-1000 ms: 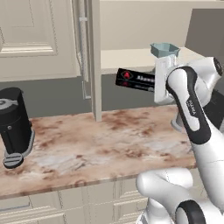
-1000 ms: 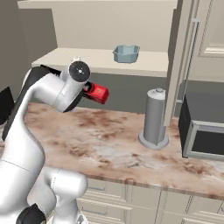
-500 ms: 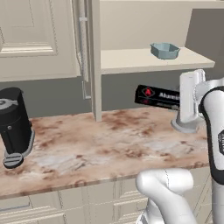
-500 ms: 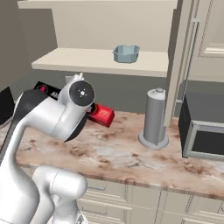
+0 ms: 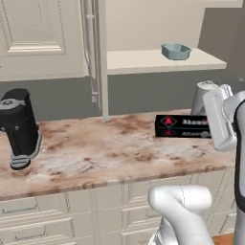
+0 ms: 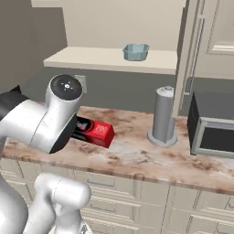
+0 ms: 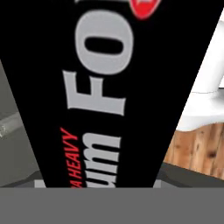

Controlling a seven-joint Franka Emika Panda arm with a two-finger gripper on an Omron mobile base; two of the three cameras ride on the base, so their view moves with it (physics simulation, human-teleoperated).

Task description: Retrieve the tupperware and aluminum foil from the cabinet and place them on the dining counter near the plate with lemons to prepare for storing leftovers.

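Foil box [image 5: 184,127] is held crosswise in the fingers, low over the marbled surface [image 5: 95,153] below the open cabinet [image 5: 100,62]. Tupperware [image 6: 135,51] sits on the shelf. Swinging round, the long box could likely clip the steel canister [image 6: 163,116] or twist in the grip. Compared with a second ago, the box has come down from shelf height.

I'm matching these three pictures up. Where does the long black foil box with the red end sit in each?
Left base view: long black foil box, centre right, over the marbled worktop, partly behind the white arm.
Right base view: lower left, red end showing past the arm.
Hand view: up close across the middle, white lettering visible.
Shared landmark: pale blue-grey tub on the cream shelf.
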